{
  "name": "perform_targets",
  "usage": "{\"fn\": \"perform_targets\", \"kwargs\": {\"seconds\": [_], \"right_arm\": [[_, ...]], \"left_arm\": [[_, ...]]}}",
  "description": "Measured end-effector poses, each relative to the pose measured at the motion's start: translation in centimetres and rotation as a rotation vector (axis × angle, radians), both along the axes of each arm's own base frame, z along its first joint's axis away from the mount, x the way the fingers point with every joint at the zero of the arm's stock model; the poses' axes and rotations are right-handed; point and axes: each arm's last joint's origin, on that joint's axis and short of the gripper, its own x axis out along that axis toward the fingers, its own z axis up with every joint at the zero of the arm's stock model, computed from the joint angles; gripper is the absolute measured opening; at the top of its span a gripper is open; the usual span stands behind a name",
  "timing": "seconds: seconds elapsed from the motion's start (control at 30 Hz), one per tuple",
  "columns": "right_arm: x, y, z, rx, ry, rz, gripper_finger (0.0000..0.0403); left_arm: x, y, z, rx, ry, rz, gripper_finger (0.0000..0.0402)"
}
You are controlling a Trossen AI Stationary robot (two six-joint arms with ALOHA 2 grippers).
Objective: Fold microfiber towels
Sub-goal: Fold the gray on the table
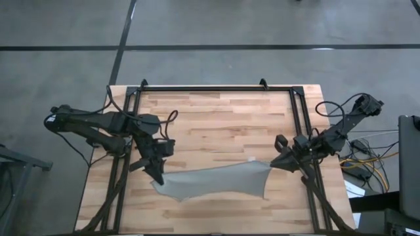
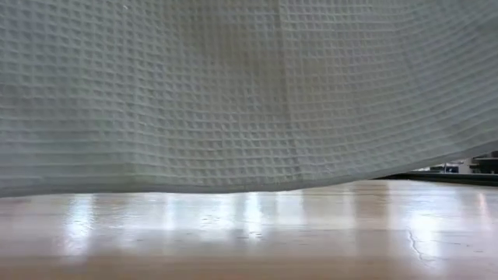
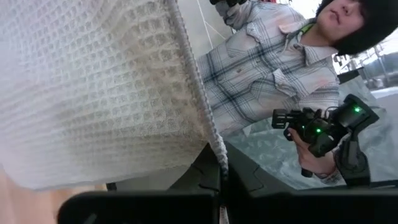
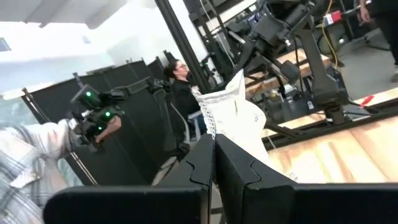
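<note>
Low view shows you the towel (image 2: 233, 93) very near, hanging as a curtain just above the table (image 2: 249, 233); the weave is soft and light, so it sags between holds. Farther, from above, your left gripper (image 1: 159, 176) and right gripper (image 1: 274, 163) each pinch one corner, fingers pressed together on cloth. Take it by the corners, near the hem.

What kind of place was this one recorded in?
Probably a robotics lab or workshop: a wooden table on a concrete floor, another robot arm on a bench behind, and a person holding a handheld controller.
</note>
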Motion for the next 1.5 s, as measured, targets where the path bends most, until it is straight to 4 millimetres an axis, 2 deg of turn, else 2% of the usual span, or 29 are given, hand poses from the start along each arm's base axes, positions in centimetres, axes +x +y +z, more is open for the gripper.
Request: {"fn": "perform_targets", "kwargs": {"seconds": [0.3,0.6,0.83,1.1,1.33,1.5], "right_arm": [[-0.1,0.3,-0.4,0.071,0.067,0.024,0.0008],[0.0,0.1,-1.7,0.067,0.197,-0.052,0.0008],[0.0,-0.1,-2.4,0.052,0.252,-0.098,0.0008],[-0.2,-0.5,-4.3,0.066,0.422,-0.206,0.0008],[-0.1,-0.6,-4.3,0.020,0.406,-0.278,0.0008],[0.0,-0.8,-4.4,0.013,0.389,-0.368,0.0008]], "left_arm": [[0.0,0.2,-0.2,0.008,0.005,-0.003,0.0001],[-0.5,1.4,-2.0,0.186,0.091,0.095,0.0002],[-0.2,2.5,-3.0,0.222,0.081,0.140,0.0003],[0.1,3.7,-6.2,0.322,0.148,0.238,0.0002],[0.2,5.1,-9.0,0.357,0.174,0.288,0.0003],[0.7,6.2,-10.2,0.385,0.111,0.367,0.0002]]}}
